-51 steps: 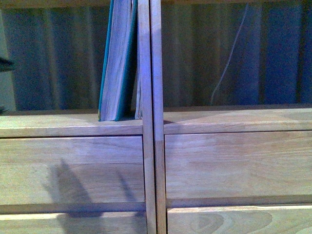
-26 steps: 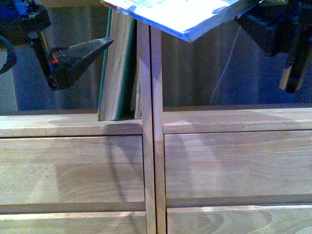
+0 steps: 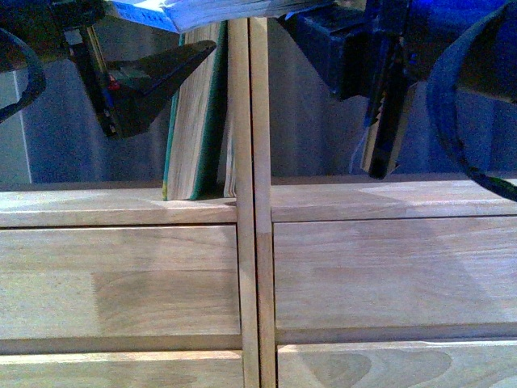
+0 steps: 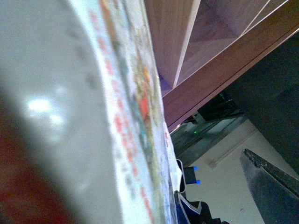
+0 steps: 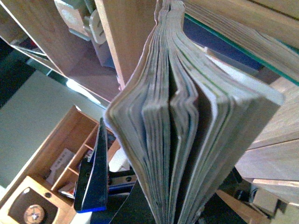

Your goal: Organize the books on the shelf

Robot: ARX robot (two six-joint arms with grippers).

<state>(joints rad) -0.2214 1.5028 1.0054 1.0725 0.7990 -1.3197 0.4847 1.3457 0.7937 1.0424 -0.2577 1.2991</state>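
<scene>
R gripper [image 3: 378, 101] closed on book [image 3: 212, 10], pages fanned, held approx. level. L gripper [image 3: 155, 74] wide open; lower finger just beneath book, no grip.

The thick book [image 3: 192, 121] has teal covers and pale pages; the shelf [image 3: 388, 275] shows light, grained wood.

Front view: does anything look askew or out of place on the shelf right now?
Yes. The teal book leans toward the divider instead of standing straight. The held book lies nearly flat across the top of the view, and the right wrist view shows its pages splayed apart.
</scene>
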